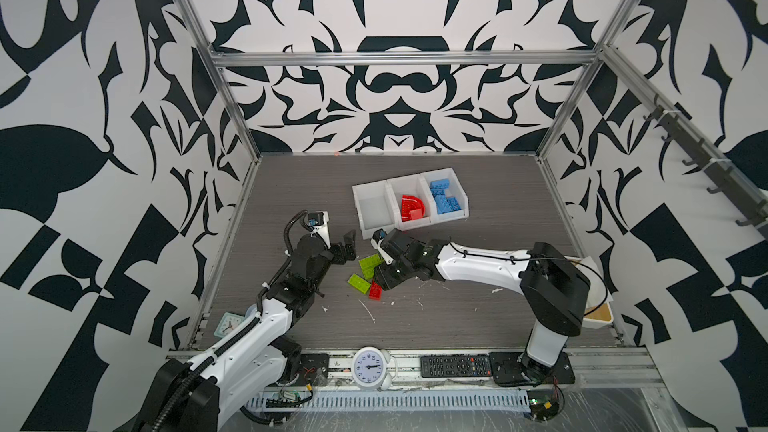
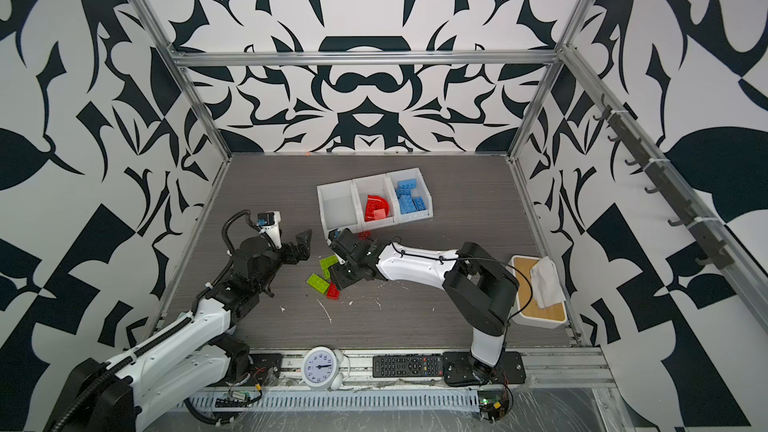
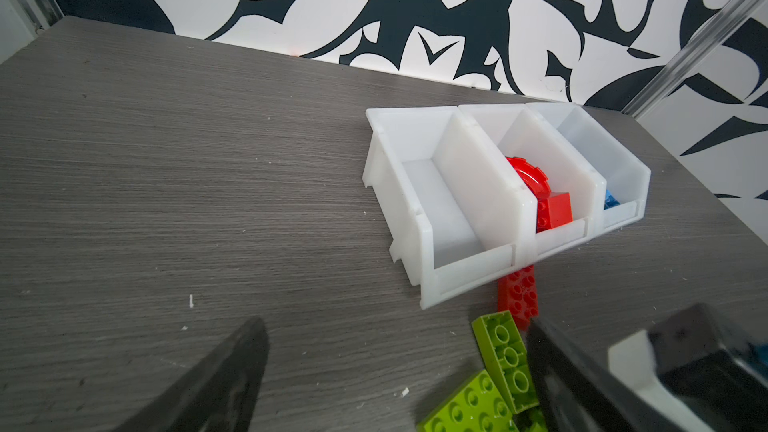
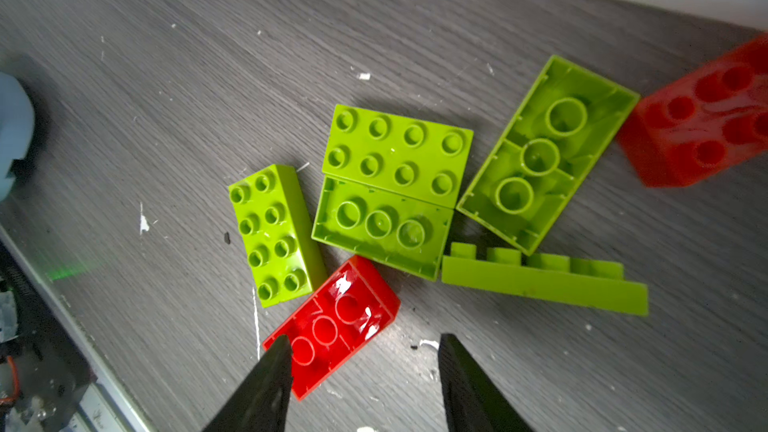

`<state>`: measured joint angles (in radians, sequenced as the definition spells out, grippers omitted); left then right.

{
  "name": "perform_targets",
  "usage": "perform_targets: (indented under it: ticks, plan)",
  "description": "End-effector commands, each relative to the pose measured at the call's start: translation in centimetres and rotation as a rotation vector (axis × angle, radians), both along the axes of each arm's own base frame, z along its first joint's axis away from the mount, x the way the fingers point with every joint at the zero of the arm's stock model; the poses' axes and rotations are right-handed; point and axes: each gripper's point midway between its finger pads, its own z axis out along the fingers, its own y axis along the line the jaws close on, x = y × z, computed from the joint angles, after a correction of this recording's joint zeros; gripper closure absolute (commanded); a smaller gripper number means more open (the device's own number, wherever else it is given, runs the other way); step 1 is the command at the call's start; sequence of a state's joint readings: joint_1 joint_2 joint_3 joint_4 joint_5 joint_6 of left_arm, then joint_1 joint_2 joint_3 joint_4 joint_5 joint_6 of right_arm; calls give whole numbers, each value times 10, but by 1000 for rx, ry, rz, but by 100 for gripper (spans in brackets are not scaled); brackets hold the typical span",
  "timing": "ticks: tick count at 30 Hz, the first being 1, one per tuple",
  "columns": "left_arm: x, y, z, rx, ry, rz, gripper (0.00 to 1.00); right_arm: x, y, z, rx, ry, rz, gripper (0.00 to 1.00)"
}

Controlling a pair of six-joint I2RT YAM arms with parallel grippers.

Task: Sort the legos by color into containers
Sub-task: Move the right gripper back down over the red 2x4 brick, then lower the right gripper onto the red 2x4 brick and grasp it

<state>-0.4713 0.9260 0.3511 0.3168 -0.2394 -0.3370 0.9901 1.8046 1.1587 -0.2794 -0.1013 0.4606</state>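
Though loose, red lego (image 4: 332, 326) beneath tool (image 4: 365, 340)

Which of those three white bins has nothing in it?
The left-end bin in a top view: bare white inside. The middle bin holds red bricks, the right-end bin blue bricks.

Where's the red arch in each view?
Both top views: red arch in the middle bin, near the centre of the frame.
Left wrist: in that bin, behind a small red brick, right of centre.
Right wrist: not in it.
Shared landmark: lime green legos on the table, in all four.
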Motion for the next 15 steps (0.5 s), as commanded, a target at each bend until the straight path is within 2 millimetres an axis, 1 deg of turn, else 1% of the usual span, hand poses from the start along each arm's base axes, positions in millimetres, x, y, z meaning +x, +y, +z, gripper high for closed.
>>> perform_targets:
  ticks: [1,5,10,15]
  plan:
    - [1,1,0,-8,-6,6,1,3,12,8,28,7,-15,41]
    - [0,2,3,-10,-14,8,1,-1,17,0,20,26,-4,41]
    - [0,2,3,-12,-15,7,1,-5,25,-2,34,34,13,41]
    - [0,3,4,-10,-20,12,1,-5,27,-8,27,44,16,42]
